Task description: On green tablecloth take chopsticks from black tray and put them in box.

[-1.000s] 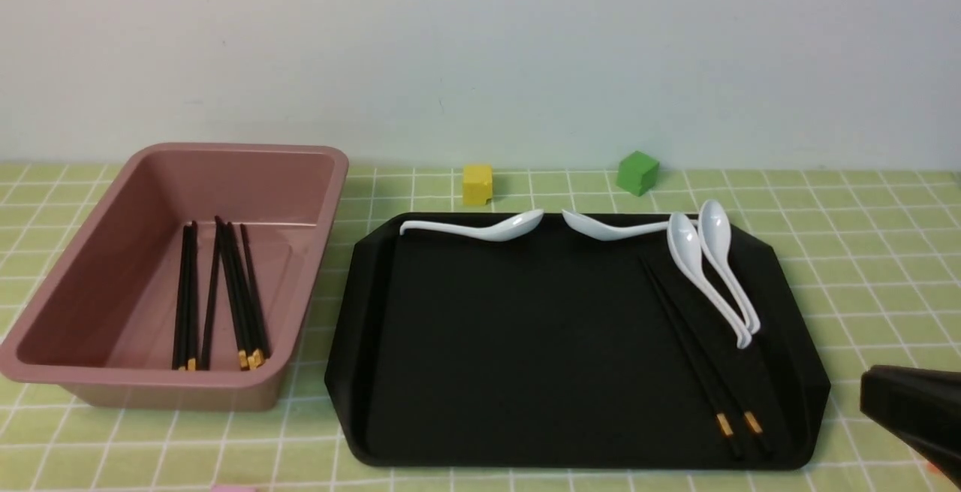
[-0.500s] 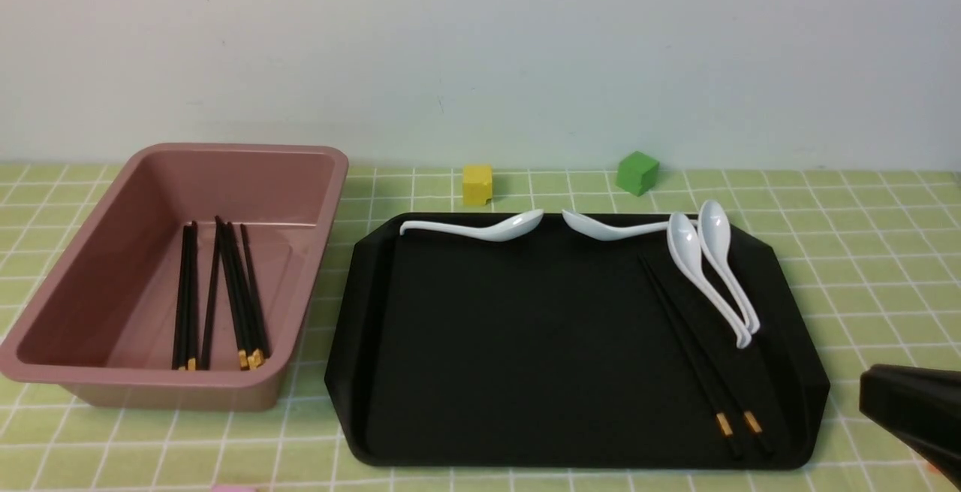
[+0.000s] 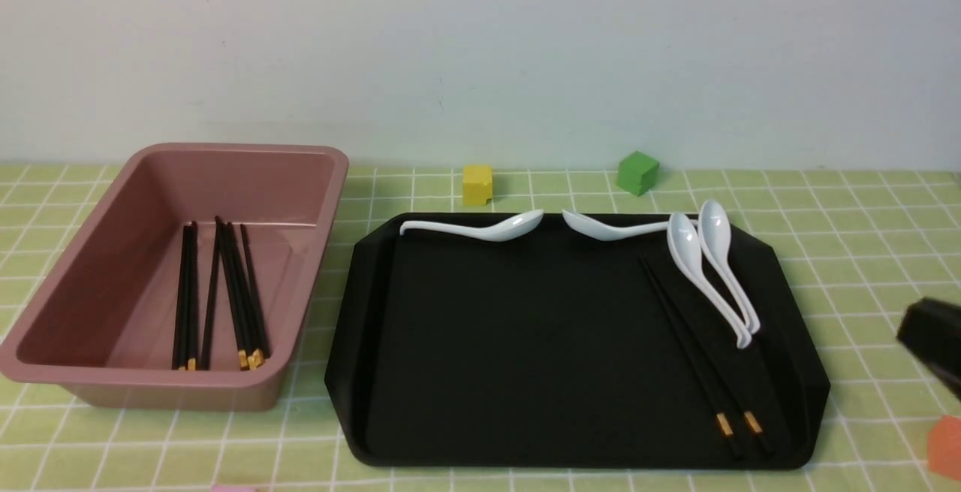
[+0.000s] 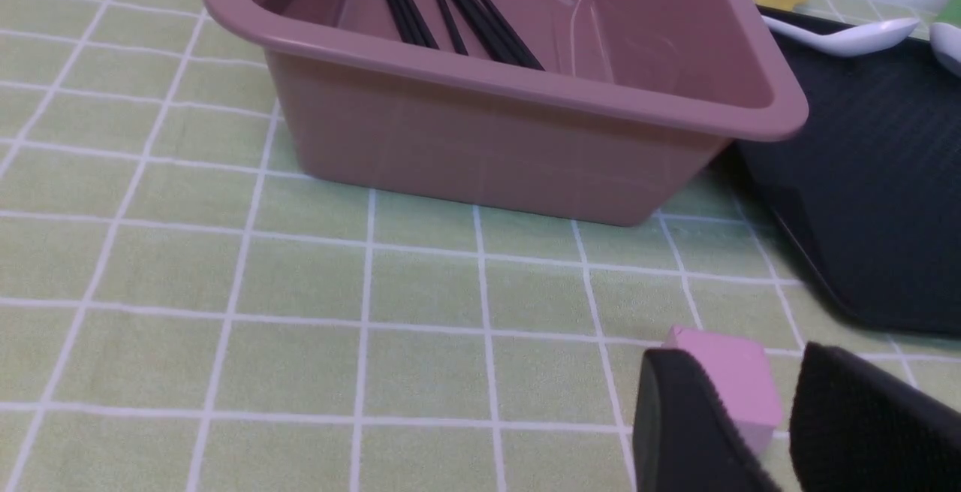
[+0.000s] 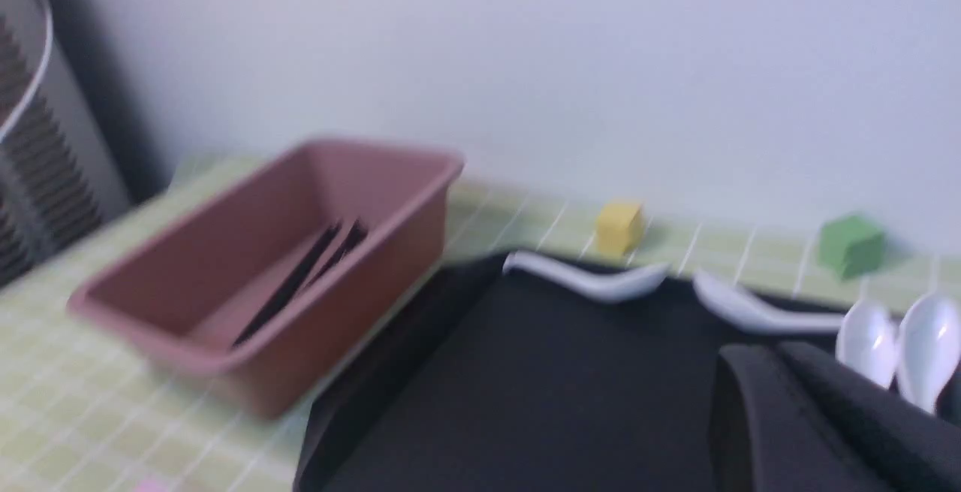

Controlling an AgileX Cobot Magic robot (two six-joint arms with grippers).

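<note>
Starting at the bench's left edge, the box (image 3: 248, 184) holds several chopsticks (image 3: 234, 289). The left tool (image 4: 739, 372) hangs by the near edge, empty, fingers (image 4: 676, 417) a narrow gap apart. One pair (image 3: 694, 353) lies in the right half of the tray (image 3: 488, 342), long axis slanting from the far edge toward the near right corner, gold bands nearest. The right tool (image 3: 927, 336), at the right edge, is nearer, the pair lying to its left; through the blur I cannot tell how wide it stands.
</note>
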